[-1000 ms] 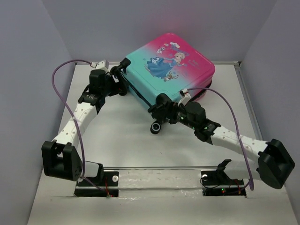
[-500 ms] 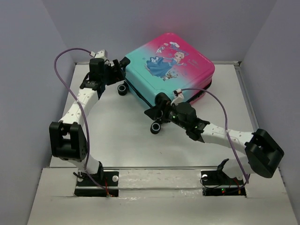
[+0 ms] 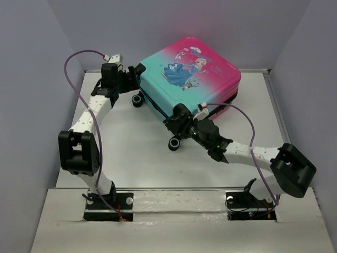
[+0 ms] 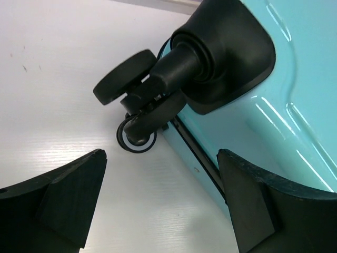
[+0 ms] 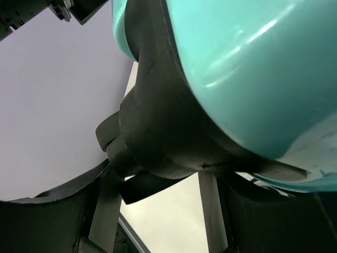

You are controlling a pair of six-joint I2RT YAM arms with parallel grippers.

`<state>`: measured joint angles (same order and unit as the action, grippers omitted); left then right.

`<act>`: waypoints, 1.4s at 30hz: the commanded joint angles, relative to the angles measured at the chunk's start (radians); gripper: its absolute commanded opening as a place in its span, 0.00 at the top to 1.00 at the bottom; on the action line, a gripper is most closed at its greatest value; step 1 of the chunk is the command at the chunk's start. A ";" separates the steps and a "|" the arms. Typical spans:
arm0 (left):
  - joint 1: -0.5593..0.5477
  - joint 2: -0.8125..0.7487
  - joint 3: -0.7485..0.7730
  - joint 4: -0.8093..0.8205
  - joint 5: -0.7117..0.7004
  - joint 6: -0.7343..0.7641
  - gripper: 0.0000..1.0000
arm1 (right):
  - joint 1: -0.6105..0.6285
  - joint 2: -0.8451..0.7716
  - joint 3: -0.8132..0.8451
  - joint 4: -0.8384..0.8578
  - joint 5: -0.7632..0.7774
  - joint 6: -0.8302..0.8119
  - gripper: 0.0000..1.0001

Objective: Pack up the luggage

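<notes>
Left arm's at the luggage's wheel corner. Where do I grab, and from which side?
Probably the black wheel stem jutting from the luggage's teal corner, from the left along the table: it is narrow enough for the open left gripper to straddle, unlike the broad shell.

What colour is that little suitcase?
The luggage fades teal to pink, with a princess print; clearest from the top view.

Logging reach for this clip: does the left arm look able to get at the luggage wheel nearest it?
Probably yes: the left gripper is open, the wheel lies just ahead of its fingers at the luggage corner, and only bare table lies between.
</notes>
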<state>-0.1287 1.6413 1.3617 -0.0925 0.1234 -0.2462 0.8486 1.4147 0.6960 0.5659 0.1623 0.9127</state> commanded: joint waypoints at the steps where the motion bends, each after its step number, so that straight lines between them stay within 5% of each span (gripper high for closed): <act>1: 0.006 -0.004 0.051 0.057 0.022 0.015 0.01 | 0.015 -0.100 -0.056 0.135 0.114 -0.023 0.91; 7: 0.006 -0.081 -0.004 0.044 0.029 0.005 0.01 | 0.024 -0.318 -0.173 -0.024 0.071 -0.109 0.93; 14: 0.003 -0.231 -0.137 0.030 0.111 0.045 0.01 | 0.024 -0.669 -0.181 -0.541 0.079 -0.264 0.93; 18: -0.049 -0.288 -0.199 0.020 0.180 0.094 0.01 | 0.024 -0.753 -0.170 -0.673 0.098 -0.308 0.93; 25: -0.134 -0.397 -0.291 -0.047 0.207 0.136 0.03 | 0.015 -0.740 -0.139 -0.706 0.121 -0.354 0.93; 33: -0.140 -0.313 -0.218 -0.102 -0.005 0.134 0.15 | -0.040 -0.689 -0.096 -0.702 0.093 -0.388 0.93; 42: -0.141 -0.334 -0.197 -0.079 -0.113 0.128 0.09 | -0.181 -0.666 -0.069 -0.693 -0.071 -0.422 0.93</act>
<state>-0.2939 1.3323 1.1233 -0.2077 0.1429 -0.1436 0.7494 0.7460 0.5659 -0.1467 0.1181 0.5381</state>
